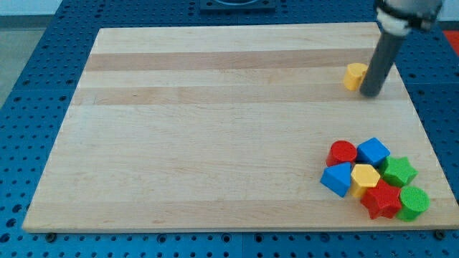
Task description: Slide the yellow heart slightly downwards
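Observation:
A yellow block (354, 76), partly hidden by the rod so its heart shape is hard to make out, lies on the wooden board (215, 122) near the view's upper right. My tip (371, 93) rests on the board just right of and slightly below it, touching or nearly touching its right side.
A cluster of blocks sits at the board's lower right: a red cylinder (342, 152), a blue cube (373, 151), a blue block (336, 178), a yellow hexagon (365, 175), a green star (399, 171), a red star (381, 198) and a green cylinder (413, 202).

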`<act>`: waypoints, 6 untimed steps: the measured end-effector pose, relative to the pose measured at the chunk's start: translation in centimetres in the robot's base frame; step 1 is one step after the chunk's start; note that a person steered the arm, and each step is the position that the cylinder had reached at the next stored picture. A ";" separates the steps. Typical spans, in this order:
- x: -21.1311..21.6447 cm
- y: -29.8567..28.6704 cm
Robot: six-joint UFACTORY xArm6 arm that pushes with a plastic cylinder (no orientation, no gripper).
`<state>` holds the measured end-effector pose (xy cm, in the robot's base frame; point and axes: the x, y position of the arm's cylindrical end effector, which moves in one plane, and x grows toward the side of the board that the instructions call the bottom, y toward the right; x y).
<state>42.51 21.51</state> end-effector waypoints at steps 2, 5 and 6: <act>-0.7 2.7; -13.5 -0.3; -8.1 -3.2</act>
